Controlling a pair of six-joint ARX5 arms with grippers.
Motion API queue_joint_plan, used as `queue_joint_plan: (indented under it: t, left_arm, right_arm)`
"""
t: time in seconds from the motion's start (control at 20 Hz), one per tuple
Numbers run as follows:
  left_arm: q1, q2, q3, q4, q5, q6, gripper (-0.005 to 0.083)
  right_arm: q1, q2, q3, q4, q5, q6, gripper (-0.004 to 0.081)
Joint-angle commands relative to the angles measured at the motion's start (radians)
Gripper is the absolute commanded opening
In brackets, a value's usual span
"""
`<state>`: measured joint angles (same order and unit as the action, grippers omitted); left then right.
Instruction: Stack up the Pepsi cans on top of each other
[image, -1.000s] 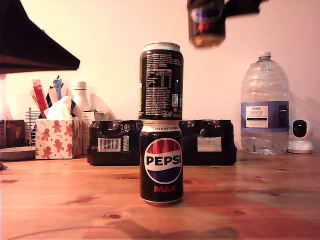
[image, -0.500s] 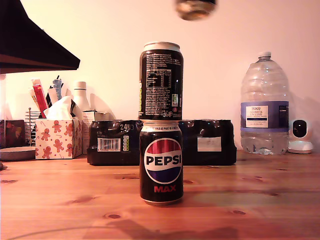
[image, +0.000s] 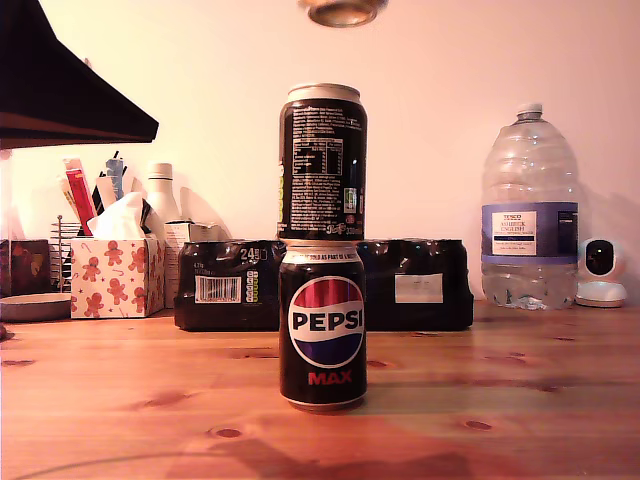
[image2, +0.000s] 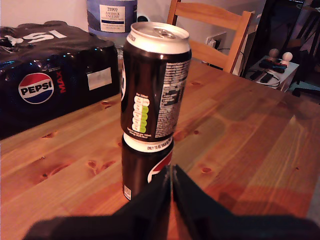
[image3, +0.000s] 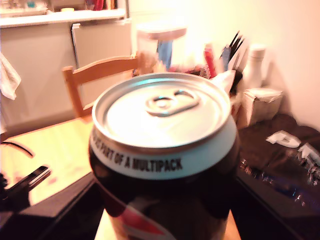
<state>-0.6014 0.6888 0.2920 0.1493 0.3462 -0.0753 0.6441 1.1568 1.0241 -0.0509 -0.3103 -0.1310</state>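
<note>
Two Pepsi cans stand stacked mid-table: the lower one (image: 322, 330) shows its logo, the upper one (image: 322, 165) its nutrition text. In the first wrist view the same upper can (image2: 155, 85) rests squarely on the lower can (image2: 145, 170). My first gripper (image2: 171, 172) is shut with nothing in it, low and close in front of the stack. My second gripper (image3: 165, 220) is shut on a third Pepsi can (image3: 160, 125), its fingers (image3: 65, 200) flanking the body. Only this can's base (image: 343, 12) shows at the exterior view's top edge, high above the stack and slightly to the exterior view's right of it.
Behind the stack sits a black shrink-wrapped multipack (image: 420, 285). A large water bottle (image: 529, 210) and a small white camera (image: 601, 272) stand at the exterior view's right, a tissue box (image: 115, 275) at its left. A dark overhanging shape (image: 60, 80) fills its upper left.
The held can has risen and moved toward the exterior view's left, from right of the stack to nearly above it. Its gripper has left the frame. The stack has not moved.
</note>
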Motion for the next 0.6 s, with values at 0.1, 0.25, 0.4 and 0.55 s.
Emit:
queue_joint_plan:
  t: [0.1, 0.25, 0.4, 0.55]
  left_arm:
    - [-0.002, -0.003, -0.025, 0.004, -0.001, 0.004, -0.0024]
    - [-0.002, -0.003, -0.025, 0.004, -0.008, 0.004, -0.0024]
    - [-0.002, -0.003, -0.025, 0.004, -0.008, 0.004, -0.0024]
    - [-0.002, -0.003, -0.025, 0.004, -0.008, 0.004, -0.0024]
  right_arm:
    - [0.022, -0.008, -0.043, 0.134, -0.005, 0.025, 0.0224]
    - [0.024, -0.007, -0.073, 0.169, -0.005, 0.030, 0.0222]
    - [0.024, 0.005, -0.078, 0.176, -0.005, 0.030, 0.0222]
    - [0.023, 0.030, -0.078, 0.201, -0.005, 0.030, 0.0209]
